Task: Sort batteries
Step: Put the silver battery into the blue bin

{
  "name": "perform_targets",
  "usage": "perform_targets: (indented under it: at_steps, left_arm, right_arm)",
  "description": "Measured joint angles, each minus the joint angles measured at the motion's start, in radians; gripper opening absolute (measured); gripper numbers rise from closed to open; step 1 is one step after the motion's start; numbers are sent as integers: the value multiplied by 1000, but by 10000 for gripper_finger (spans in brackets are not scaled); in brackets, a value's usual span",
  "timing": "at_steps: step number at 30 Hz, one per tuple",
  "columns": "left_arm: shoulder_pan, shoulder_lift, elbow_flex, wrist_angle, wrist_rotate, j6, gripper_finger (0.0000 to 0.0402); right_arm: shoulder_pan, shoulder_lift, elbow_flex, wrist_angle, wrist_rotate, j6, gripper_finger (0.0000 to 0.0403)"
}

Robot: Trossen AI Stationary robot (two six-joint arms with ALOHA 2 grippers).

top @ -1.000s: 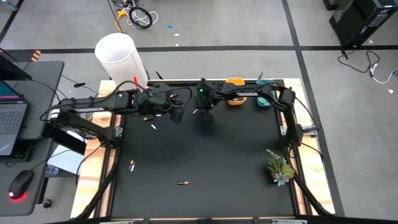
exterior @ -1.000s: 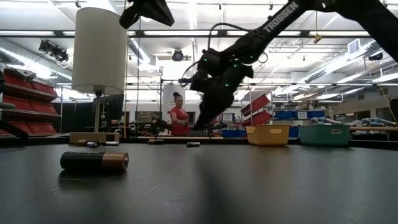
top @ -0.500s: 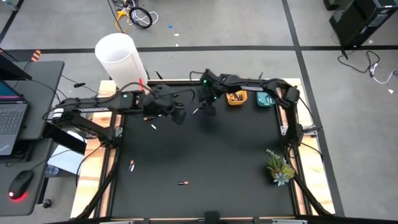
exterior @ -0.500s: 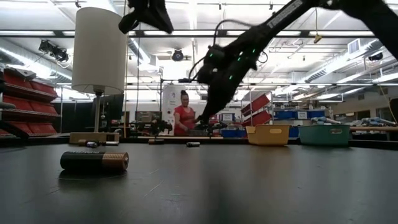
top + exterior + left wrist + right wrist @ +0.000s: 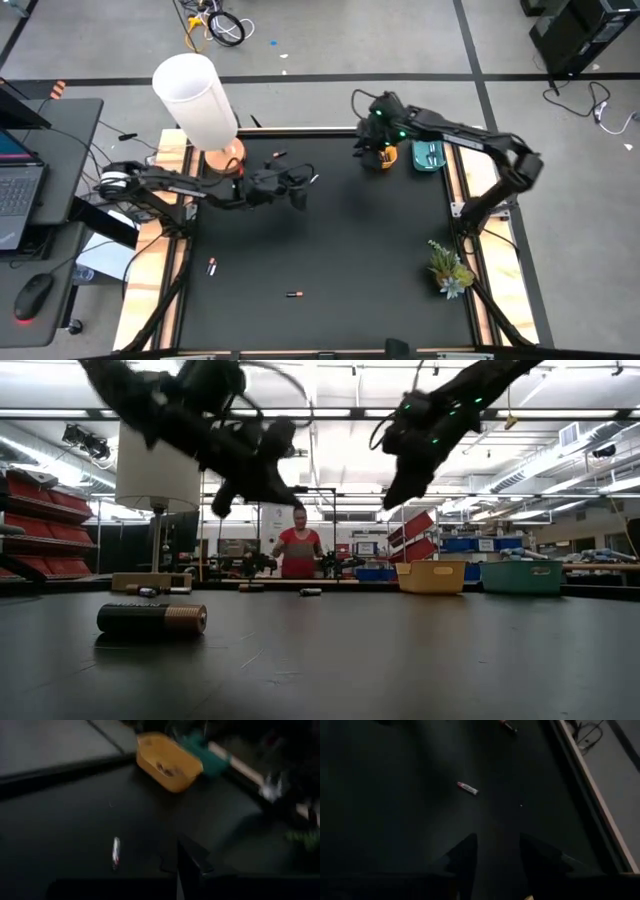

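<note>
High view: black table (image 5: 330, 260); left gripper (image 5: 297, 197) at mid-left of the far half, fingers closed with nothing seen between them; a white battery (image 5: 313, 179) lies just beside its tip. Right gripper (image 5: 372, 158) over the yellow tray (image 5: 385, 157) at the far edge, the teal tray (image 5: 428, 156) beside that; whether its fingers hold anything cannot be told here. Loose batteries on the mat: one red-and-white (image 5: 211, 266) near the left edge, one dark-and-copper (image 5: 293, 294) toward the near side, one small dark piece (image 5: 277, 155) near the far edge. White lamp (image 5: 196, 98) at the far left corner; green plant (image 5: 448, 268) at the right edge. Low view: a dark-and-copper battery (image 5: 152, 618) lies on its side in the foreground; both arms hang above the table; yellow and teal trays stand at the far right; a person in red (image 5: 298, 550) is in the room behind. Left wrist view: a white battery (image 5: 116, 852) on the black mat ahead of the closed fingers (image 5: 192, 865); the yellow tray beyond holds some dark items, too blurred to identify. Right wrist view: two fingers (image 5: 465, 855) parted with a gap and nothing between them; a white, red-ended battery (image 5: 467, 788) lies on the mat farther off.
</note>
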Motion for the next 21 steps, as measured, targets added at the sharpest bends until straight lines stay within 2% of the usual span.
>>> perform_targets:
  at_steps: [1, 4, 8, 13, 16, 21]
  left_arm:
    - [7, 15, -31, 60, -12, 1, 11]
    - [33, 80, -65, 91, -19, -10, 29]
    - [52, 208, -48, 183, -2, -1, 98]
    - [50, 357, -27, 382, -79, 105, 173]
    - [53, 433, -27, 478, -86, 160, 189]
    - [68, 556, -27, 634, -89, 233, 191]
  right_arm:
    - [2, -27, -25, 9, 0, 7, 155]
    - [17, -89, -83, 31, 2, 28, 155]
    - [31, -132, -114, 67, 4, 90, 153]
    - [31, -151, -116, 70, 11, 148, 153]
    - [31, -161, -116, 72, 10, 176, 153]
    - [42, -164, -116, 71, 9, 222, 153]
